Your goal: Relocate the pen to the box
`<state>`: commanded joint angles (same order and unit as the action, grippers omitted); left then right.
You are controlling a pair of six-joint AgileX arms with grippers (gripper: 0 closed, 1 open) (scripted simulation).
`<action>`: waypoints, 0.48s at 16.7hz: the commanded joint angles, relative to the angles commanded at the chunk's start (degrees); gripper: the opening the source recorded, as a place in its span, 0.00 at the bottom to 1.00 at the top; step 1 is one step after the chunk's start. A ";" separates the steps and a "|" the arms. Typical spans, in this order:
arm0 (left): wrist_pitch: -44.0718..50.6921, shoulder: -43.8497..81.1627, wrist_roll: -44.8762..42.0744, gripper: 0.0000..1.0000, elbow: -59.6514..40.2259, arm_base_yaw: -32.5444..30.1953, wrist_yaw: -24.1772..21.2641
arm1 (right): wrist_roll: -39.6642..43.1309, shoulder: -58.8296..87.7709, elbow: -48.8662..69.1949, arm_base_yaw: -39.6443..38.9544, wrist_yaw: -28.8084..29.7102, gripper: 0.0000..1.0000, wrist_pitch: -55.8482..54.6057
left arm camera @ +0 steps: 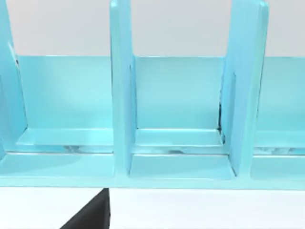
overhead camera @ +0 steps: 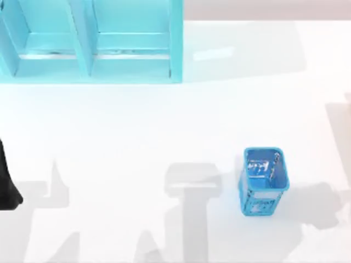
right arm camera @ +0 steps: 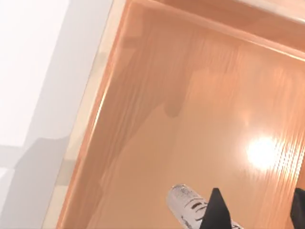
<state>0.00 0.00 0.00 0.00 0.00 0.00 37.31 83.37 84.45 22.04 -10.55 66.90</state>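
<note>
1. Right hand [right arm camera: 257, 214] of the AgileX pair hangs directly above the open wooden box [right arm camera: 119, 95], seen through its own wrist camera, with the pen [right arm camera: 183, 200] just beside it. From this angle one cannot tell whether the hand pinches the pen or has spread and let it go.

2. Pen's grey-silver barrel, dark print showing, points out over the box's bare floor, well inside the side wall. Whether the barrel touches the wood or is held clear of it cannot be made out.

3. Judged from this, the carry looks all but finished: the pen is within the box's outline. What appears to be left is the release, if not yet made, and lifting the right arm away.

4. Blue mesh cup [overhead camera: 263, 181] stands on the right half of the white tabletop [overhead camera: 137, 126] in the top view.

5. Light-blue divided shelf [overhead camera: 93, 44] sits at the tabletop's far left corner and plays no evident part in the job.

6. Left arm [overhead camera: 7, 186] waits parked at the tabletop's left edge, its wrist camera facing the shelf's compartments; the state of its hand cannot be told.
</note>
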 joint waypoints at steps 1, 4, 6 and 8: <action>0.00 0.00 0.00 1.00 0.00 0.00 0.00 | -0.44 -0.09 -2.12 0.09 0.02 0.00 -2.00; 0.00 0.00 0.00 1.00 0.00 0.00 0.00 | -1.16 -0.12 -8.56 0.04 0.38 0.00 -8.52; 0.00 0.00 0.00 1.00 0.00 0.00 0.00 | -0.91 -0.18 -10.70 -0.36 0.76 0.00 -10.64; 0.00 0.00 0.00 1.00 0.00 0.00 0.00 | -0.86 -0.20 -10.88 -0.42 0.81 0.00 -10.81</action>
<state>0.00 0.00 0.00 0.00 0.00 0.00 36.45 83.17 73.56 21.62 -9.74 56.09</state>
